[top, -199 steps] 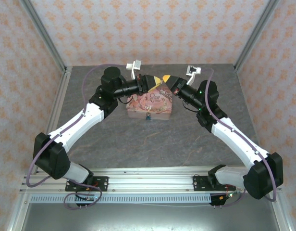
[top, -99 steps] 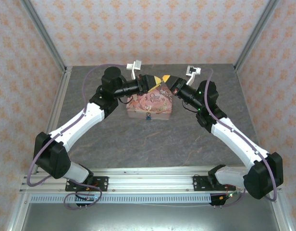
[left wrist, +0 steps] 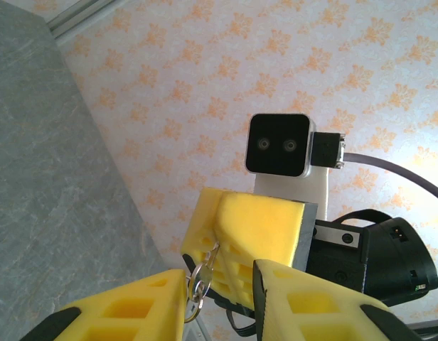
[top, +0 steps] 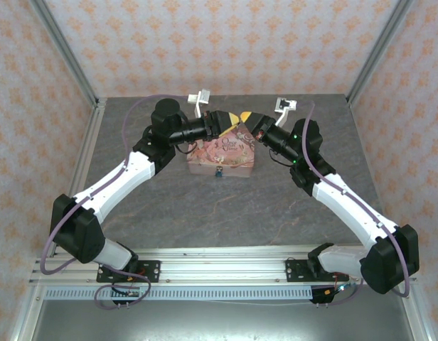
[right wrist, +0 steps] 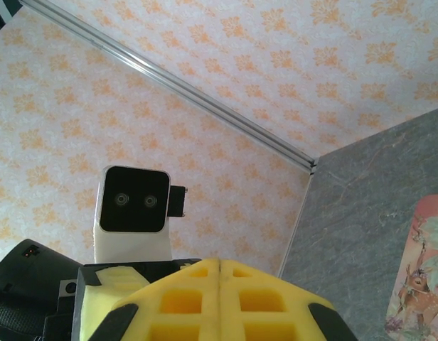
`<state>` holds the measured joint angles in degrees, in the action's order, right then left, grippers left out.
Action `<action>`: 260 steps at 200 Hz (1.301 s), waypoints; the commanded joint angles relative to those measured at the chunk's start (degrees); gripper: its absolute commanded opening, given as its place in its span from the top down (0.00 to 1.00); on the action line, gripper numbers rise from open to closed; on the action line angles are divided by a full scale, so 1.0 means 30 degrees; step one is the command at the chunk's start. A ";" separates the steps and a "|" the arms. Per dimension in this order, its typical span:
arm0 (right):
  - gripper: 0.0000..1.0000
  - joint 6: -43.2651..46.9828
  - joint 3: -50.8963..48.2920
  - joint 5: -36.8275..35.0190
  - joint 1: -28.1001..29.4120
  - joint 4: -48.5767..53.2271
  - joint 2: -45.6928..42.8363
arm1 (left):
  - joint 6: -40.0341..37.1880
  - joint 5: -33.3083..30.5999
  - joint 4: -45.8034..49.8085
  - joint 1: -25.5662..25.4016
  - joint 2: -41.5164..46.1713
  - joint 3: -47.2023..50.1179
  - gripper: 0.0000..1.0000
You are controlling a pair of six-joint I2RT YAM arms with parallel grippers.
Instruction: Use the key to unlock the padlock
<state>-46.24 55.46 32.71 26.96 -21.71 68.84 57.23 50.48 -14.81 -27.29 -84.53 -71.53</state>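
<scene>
1. From above, both arms reach in over the back of the grey tabletop [top: 205, 206]. The left claw [top: 230, 118] and the right claw [top: 249, 119] meet tip to tip in the air above the pink box [top: 222, 153].
2. The overhead view places the padlock [top: 219, 172]: a tiny teal body hanging at the clasp on the front of the pink box and well below the two claws.
3. The left wrist view brings out the key [left wrist: 198, 288]. It is a small silvery piece on a ring, hanging at the seam of the right claw [left wrist: 217, 234], whose yellow pads are pressed together on it.
4. In that same view the left claw [left wrist: 222, 284] stands with its jaws apart. The key hangs in the gap, just beside the inner edge of one finger [left wrist: 134, 305] and not clamped by it.
5. The right wrist view shows the right claw [right wrist: 219, 277] from behind, its pads closed flat against each other with no gap.
6. That view also catches a corner of the pink box [right wrist: 425, 284] on the tabletop [right wrist: 368, 199] at the right edge.
</scene>
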 commanded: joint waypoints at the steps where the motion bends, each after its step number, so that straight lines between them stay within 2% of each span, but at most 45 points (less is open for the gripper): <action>1: 1.00 0.0603 0.0036 -0.0257 0.0154 0.0056 -0.0232 | -0.0494 -0.0288 0.0219 0.0019 0.0120 -0.0211 0.68; 88: 1.00 0.0559 -0.0063 -0.0197 0.0154 0.0148 -0.0252 | -0.1101 -0.0471 0.0793 0.0051 0.0402 -0.0065 0.55; 114: 1.00 0.0358 -0.0028 0.0021 0.0183 0.0010 -0.0154 | -0.1011 -0.0195 0.0512 0.0063 0.0288 -0.0123 0.54; 173: 1.00 0.0186 0.0041 0.0054 0.0271 -0.0261 0.0148 | -0.0095 0.0530 -0.1036 -0.0044 -0.0054 -0.0004 0.59; 260: 1.00 0.0120 -0.0032 -0.0369 0.0301 -0.0496 0.0240 | -0.0093 0.0935 -0.0991 -0.0023 -0.0240 0.0080 0.71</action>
<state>-45.89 55.46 32.27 27.51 -20.93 69.28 57.10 50.78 -14.72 -27.29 -84.79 -71.50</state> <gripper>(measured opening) 0.044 0.309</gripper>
